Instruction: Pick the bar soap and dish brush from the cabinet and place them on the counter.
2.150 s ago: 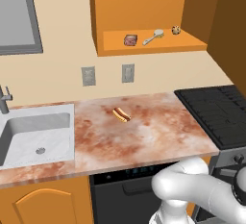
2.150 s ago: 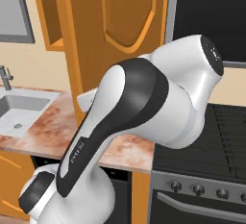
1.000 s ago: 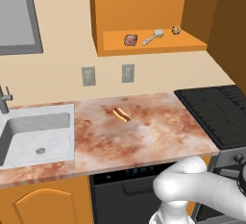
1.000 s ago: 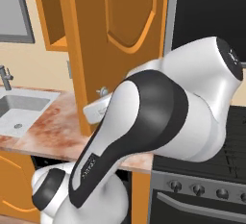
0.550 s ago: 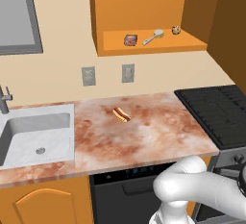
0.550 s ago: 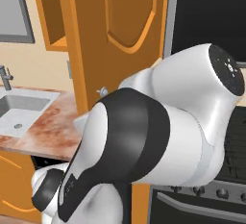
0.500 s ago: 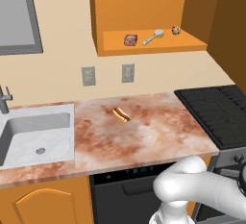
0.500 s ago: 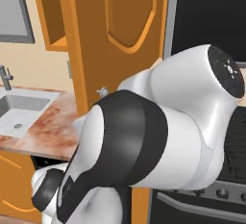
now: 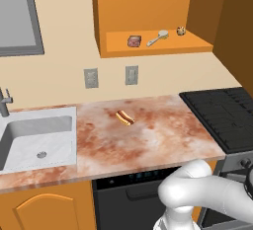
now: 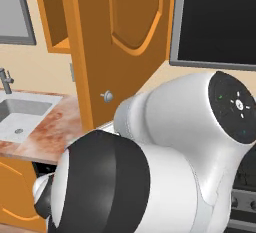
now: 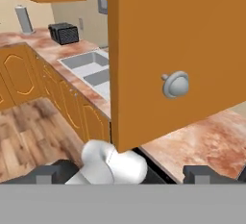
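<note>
Left base view: cabinet standing open, bar soap and dish brush side by side on its shelf, apart, with a small round speckled item farther right; below, mottled counter bare but for a hot dog, between the white sink and the black stovetop. Hand view: gripper spread wide and empty, dark fingertips at the bottom edge, facing the swung-open cabinet door and its silver knob at close range, sink and counter visible past the door's edge. Step in hand, by the look of it: door opened, grasp on the knob let go, nothing yet picked. Next move likely to call for backing clear of the door, raising the hand to shelf height and coming down over the soap or the brush handle without nudging the neighbour. Against the right base view of two seconds back: arm swung round, elbow and dark joint now crowding the foreground, door more exposed; soap, brush and hot dog unmoved in the left base view.
</note>
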